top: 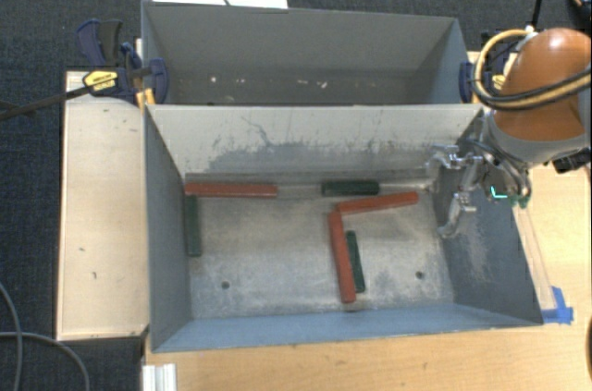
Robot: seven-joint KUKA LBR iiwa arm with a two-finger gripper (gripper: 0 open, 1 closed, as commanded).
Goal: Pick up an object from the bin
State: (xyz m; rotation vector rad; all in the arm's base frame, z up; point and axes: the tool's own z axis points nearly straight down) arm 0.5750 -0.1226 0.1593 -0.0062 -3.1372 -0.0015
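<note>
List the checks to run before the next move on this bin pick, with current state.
1. Empty gripper: ok, nothing seen held.
2. Target under gripper: not ok; it is by the bin's right wall, beyond the right end of the slanted red bar.
3. Clear grasp on slanted red bar: not ok; its left end meets the long red bar in an L.
4. Clear grasp on long red bar: not ok; the short green bar lies along it.
5. Wall clearance: cannot tell.
</note>
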